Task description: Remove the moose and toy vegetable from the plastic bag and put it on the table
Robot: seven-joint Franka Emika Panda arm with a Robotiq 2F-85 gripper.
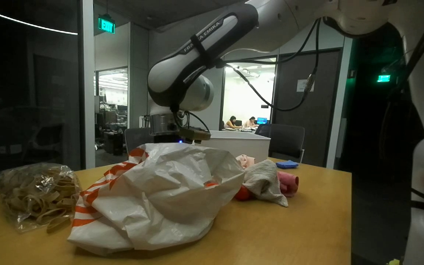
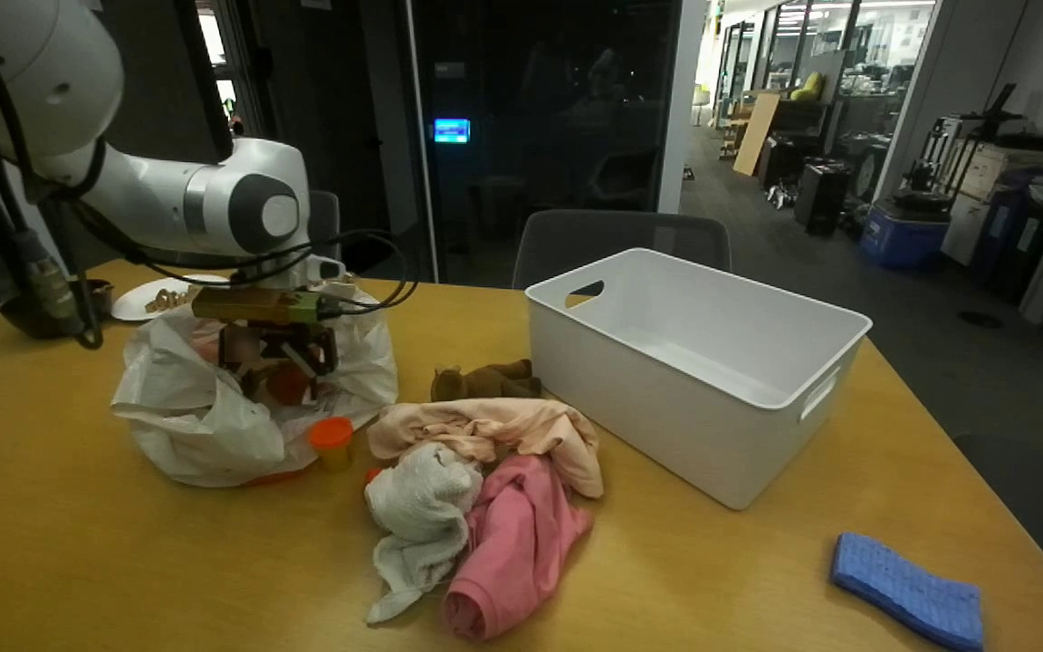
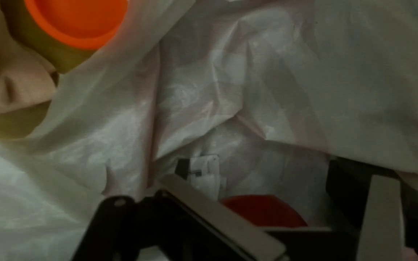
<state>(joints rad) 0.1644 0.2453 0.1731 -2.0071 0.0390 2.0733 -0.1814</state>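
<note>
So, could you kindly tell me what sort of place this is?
Probably an office or lab meeting room: a lit green exit sign, a dark chair by the table, and people seated in the background.

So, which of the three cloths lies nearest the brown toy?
The peach cloth: it lies alongside the brown toy; the whitish cloth and pink cloth lie farther off.

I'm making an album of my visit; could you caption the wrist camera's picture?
The open gripper hangs in a crinkled plastic bag with a red object; an orange lid shows outside.
</note>
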